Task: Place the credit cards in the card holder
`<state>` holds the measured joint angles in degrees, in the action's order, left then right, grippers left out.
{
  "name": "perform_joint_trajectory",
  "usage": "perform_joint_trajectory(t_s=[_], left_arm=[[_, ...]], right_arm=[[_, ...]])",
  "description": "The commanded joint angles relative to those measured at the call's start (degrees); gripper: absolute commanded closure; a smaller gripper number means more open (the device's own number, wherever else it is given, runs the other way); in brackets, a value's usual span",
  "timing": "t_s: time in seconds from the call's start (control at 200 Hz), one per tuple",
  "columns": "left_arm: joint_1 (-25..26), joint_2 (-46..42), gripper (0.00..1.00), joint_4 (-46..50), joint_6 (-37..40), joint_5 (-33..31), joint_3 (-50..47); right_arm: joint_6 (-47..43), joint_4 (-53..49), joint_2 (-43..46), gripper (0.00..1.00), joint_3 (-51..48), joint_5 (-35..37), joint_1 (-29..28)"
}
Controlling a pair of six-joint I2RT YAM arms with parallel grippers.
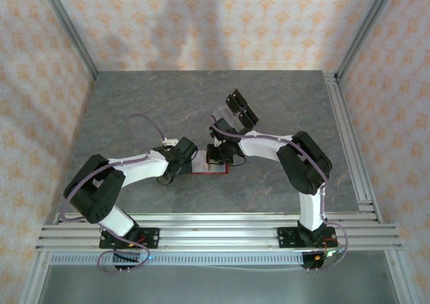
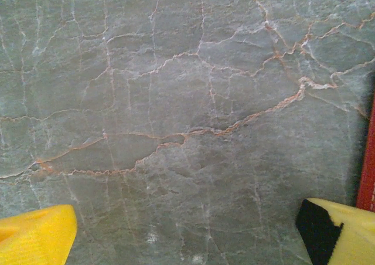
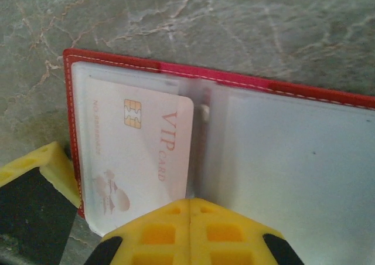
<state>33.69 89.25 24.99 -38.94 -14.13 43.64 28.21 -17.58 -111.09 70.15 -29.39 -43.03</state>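
The step in hand seemed to be seating a thin, pale whitish plastic credit card (image 3: 140, 153), printed "VIP card" and bearing a small gold chip (image 3: 132, 113), in the left clear sleeve (image 3: 88, 136) of the flat red stitched card holder (image 3: 246, 82). The holder lay open like a book on the grey veined stone-look table (image 2: 176, 101) between the two arms. The right gripper (image 3: 190, 233) was clenched, its yellow fingers pressed together at the holder's near edge by the fold, just beside the card's lower corner, with nothing visibly pinched. The left gripper (image 2: 184, 233) was released, fingers wide apart low over bare table, the holder's red edge just beside one finger. Done well, any push would run flat along the sleeve and gently, since so thin a card could likely buckle. The smooth table would probably let the light holder slide, so the left fingers might pin its edge. The glossy film looked clingy and the card's corners rounded.
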Motion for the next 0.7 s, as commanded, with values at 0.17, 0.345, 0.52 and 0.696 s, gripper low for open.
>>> perform_joint_trajectory(t_s=[0.17,0.345,0.52,0.696], left_arm=[[-0.5,1.2,0.0,-2.0,0.3,0.8,-2.0],[-0.4,0.9,0.0,-1.7,0.1,0.7,-2.1],[-0.5,-1.5,0.0,1.2,-0.4,-1.6,-1.7],[-0.5,-3.0,0.0,4.5,-1.3,-4.9,-1.0]], right_arm=[[-0.4,-1.7,-3.1,1.0,4.3,-1.0,-1.4],[-0.1,-1.2,-2.3,1.0,4.9,-0.8,-1.3],[-1.6,-3.1,2.4,1.0,2.6,2.7,-0.9],[-1.8,-3.4,4.2,1.0,1.2,3.3,-0.3]])
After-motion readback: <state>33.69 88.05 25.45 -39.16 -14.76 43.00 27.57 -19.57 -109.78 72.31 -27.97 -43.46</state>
